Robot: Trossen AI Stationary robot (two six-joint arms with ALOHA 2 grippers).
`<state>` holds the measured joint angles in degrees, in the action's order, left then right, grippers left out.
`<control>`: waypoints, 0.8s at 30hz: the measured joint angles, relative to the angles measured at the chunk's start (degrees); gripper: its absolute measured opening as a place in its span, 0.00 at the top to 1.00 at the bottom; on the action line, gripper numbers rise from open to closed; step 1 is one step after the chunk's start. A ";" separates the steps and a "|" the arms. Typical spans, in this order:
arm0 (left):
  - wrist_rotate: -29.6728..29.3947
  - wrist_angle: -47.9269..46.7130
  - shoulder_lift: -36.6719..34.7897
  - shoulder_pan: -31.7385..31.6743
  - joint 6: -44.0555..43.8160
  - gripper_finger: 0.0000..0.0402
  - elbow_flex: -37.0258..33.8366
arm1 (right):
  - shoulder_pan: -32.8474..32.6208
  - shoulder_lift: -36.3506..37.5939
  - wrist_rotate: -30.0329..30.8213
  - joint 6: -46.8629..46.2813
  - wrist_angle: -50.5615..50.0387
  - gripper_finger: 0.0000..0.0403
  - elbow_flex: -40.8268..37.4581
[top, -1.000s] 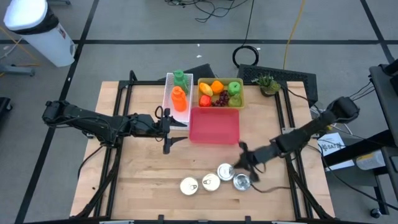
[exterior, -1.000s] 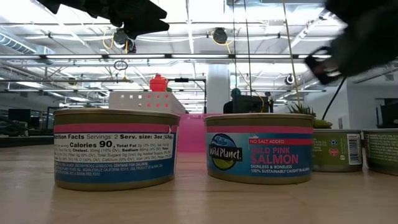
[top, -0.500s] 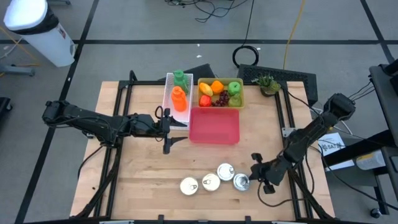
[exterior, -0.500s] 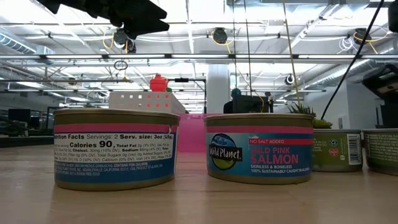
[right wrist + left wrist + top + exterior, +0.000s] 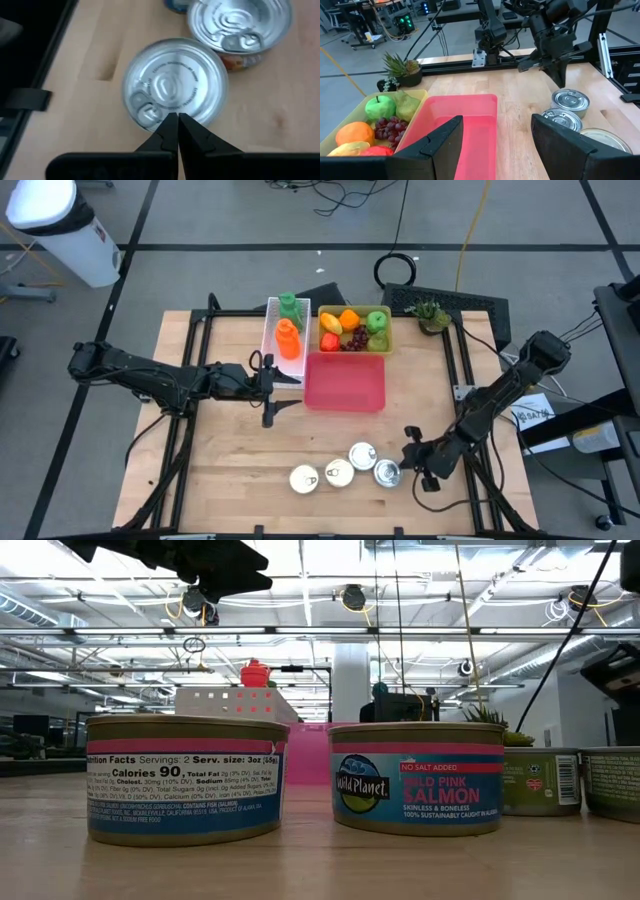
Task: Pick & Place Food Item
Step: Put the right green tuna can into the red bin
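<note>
Several tin cans stand upright near the table's front edge: [image 5: 303, 478], [image 5: 338, 473], [image 5: 362, 455] and the rightmost can [image 5: 388, 472]. My right gripper [image 5: 403, 462] is shut, slanting down just right of that rightmost can [image 5: 175, 82]; its fingertips [image 5: 177, 119] show over the lid's edge beside the pull tab [image 5: 145, 110]. My left gripper [image 5: 272, 395] hangs open above the table, left of the empty pink bin [image 5: 345, 382], with nothing between its fingers [image 5: 495, 150]. My right gripper has its shut fingertips [image 5: 170, 125] over the rim of the rightmost can's lid [image 5: 200, 117], next to the pull tab, coming slanting down from the table's right side. I cannot tell whether they touch the can.
A yellow tray of fruit [image 5: 353, 330] and a white tray with a green and an orange bottle [image 5: 287, 325] stand behind the pink bin. A small potted plant [image 5: 430, 313] is at the far right. Bare wood lies between the bin and the cans.
My right gripper has swung from above the cans toward the table's right and near edges, sinking and turning, and now stands still beside the rightmost can. The cans have kept their places.
</note>
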<state>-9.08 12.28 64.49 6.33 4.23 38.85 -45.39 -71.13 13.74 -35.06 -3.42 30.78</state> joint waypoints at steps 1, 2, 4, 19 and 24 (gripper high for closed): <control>0.00 -0.01 0.00 0.00 0.00 0.39 0.00 | -0.02 -0.02 -0.06 0.03 0.03 1.00 -0.02; 0.00 0.01 0.00 0.01 0.00 0.39 0.00 | -0.02 -0.06 -0.07 -0.03 -0.21 1.00 -0.07; 0.00 0.02 0.00 0.02 0.00 0.39 0.00 | 0.02 -0.32 -0.29 -1.20 0.06 1.00 -0.60; 0.00 0.01 0.00 0.01 0.00 0.39 0.00 | 0.38 -1.64 1.06 -7.12 -6.85 1.00 -3.47; 0.00 0.02 0.02 0.01 0.00 0.39 0.00 | 1.50 -1.62 4.00 -6.78 -10.85 1.00 -3.84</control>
<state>-9.08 12.30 64.51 6.35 4.23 38.85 -43.88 -72.75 17.75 -41.84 -14.27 26.95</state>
